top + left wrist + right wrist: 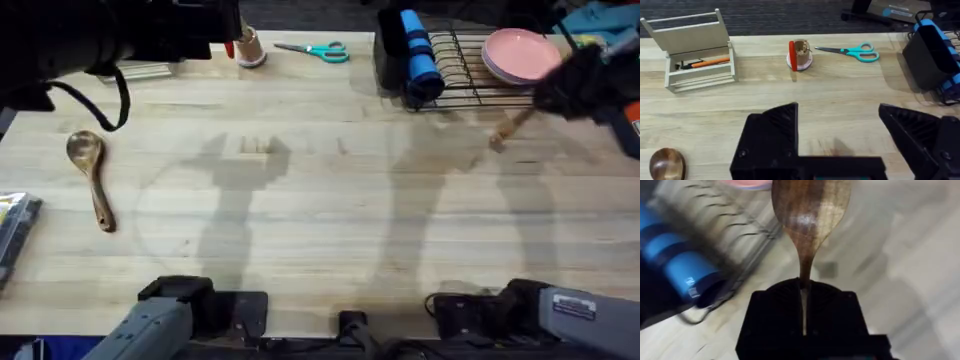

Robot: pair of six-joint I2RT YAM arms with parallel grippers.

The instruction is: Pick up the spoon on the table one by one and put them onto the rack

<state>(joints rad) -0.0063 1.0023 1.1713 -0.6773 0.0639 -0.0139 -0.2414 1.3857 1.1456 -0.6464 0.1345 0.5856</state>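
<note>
Table [330,210] | right pincer [804,287] clamps spoon [810,210] beside rack [470,75] | left pincer [840,125] open, second spoon [92,175] nearby

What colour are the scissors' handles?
Teal, on the scissors; clearest in the left wrist view.

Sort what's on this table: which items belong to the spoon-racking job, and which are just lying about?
Job:
- brown wooden spoon lying on the table
- brown wooden spoon clamped in the right gripper, bowl at
- black wire dish rack
- light wooden table

Lying about:
- teal-handled scissors
- pink plates
- pale wooden open box
- blue cylinder
</note>
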